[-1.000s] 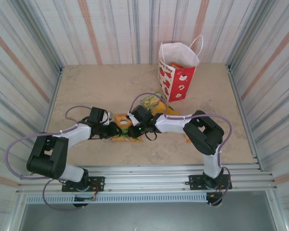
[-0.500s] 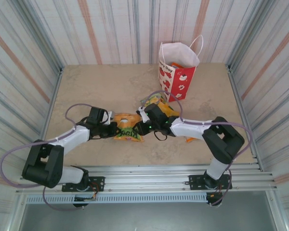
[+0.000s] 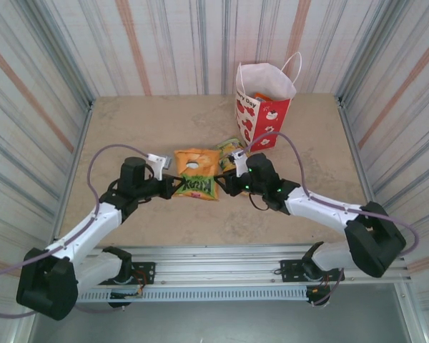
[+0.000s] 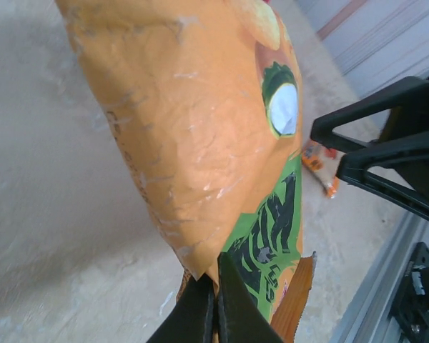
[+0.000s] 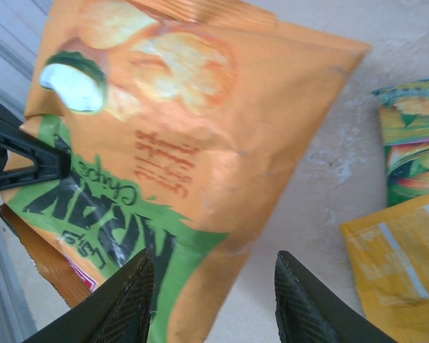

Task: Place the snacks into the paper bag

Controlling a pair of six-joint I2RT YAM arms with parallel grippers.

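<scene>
Where the two arms meet at mid-table: orange packet (image 3: 195,170), glossy foil with green lettering at its near end and a round white printed picture toward its far end; a shadow lies on the table under it.
left gripper (image 3: 170,187): on the left of the orange packet, fingers pressed together and pinching its near-left corner; in the left wrist view the black fingertips (image 4: 198,314) meet on the foil's edge.
right gripper (image 3: 230,183): on the right of the orange packet, fingers spread with a clear gap; in the right wrist view the fingers (image 5: 121,304) stand either side of the packet's near edge; whether a pad touches the foil cannot be told.
end seam (image 5: 50,264): an orange-brown edge showing at the near end of the orange packet.
green packet (image 5: 415,136): flat on the table, just beside the orange packet on its right.
yellow packet (image 5: 404,264): flat on the table, touching the green packet's near side.
stray packet (image 4: 320,158): small and orange, on the table beyond the right gripper in the left wrist view.
paper bag (image 3: 266,118): upright at the far side, right of centre, mouth open, white top, red lower part, cord handle raised; apart from both grippers.
bagged snack (image 3: 262,95): orange, visible inside the bag's mouth.
table (image 3: 129,128): beige, stone-patterned.
</scene>
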